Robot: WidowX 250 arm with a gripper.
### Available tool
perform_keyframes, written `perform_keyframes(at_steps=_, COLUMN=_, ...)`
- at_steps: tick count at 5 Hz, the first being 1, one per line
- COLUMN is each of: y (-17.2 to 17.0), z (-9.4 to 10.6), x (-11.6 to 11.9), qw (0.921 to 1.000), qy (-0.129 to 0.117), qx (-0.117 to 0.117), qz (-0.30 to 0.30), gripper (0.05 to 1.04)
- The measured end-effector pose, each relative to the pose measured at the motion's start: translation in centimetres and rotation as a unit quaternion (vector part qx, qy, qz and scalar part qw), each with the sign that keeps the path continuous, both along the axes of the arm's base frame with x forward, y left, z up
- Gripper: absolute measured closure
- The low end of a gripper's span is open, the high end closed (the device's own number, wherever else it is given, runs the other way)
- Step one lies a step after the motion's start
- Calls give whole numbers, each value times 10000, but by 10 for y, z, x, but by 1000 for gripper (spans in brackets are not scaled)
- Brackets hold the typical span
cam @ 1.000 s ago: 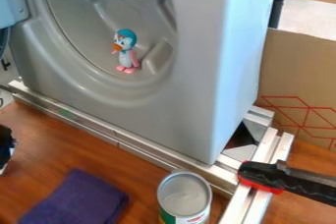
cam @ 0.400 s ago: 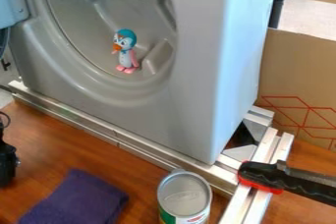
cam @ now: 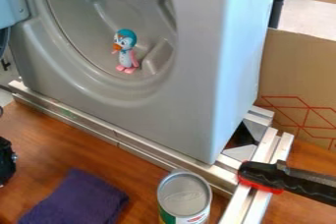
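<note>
1. Camera view: at the left edge, the black gripper (cam: 6,163) has come lower than at first, then edged slightly outward. Cloth (cam: 77,199), can (cam: 184,194) and penguin (cam: 126,52) have not moved, so nothing has been shifted yet.
2. How far open the gripper is, or whether it has hold of anything, I cannot tell.
3. The cloth, nearest it, lies flat on the table (cam: 141,181), left of the can; its long axis seems to point toward the lower left.
</note>
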State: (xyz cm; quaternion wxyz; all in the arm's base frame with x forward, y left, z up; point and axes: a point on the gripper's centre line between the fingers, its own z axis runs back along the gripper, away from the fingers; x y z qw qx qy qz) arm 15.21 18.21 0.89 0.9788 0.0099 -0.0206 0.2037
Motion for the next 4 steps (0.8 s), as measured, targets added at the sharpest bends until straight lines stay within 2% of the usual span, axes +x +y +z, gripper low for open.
perform_keyframes(at_steps=1, y=-17, z=15, x=-9, qw=9998, qy=-118, qx=17, qz=-145, gripper=83)
perform_keyframes(at_steps=2, y=-65, z=51, x=-11, qw=9952, qy=-335, qx=39, qz=-922, gripper=83)
perform_keyframes(at_steps=3, y=-115, z=65, x=-13, qw=9862, qy=-442, qx=27, qz=-1594, gripper=83)
perform_keyframes(at_steps=4, y=-136, z=59, x=-15, qw=9841, qy=-41, qx=-243, qz=-1757, gripper=83)
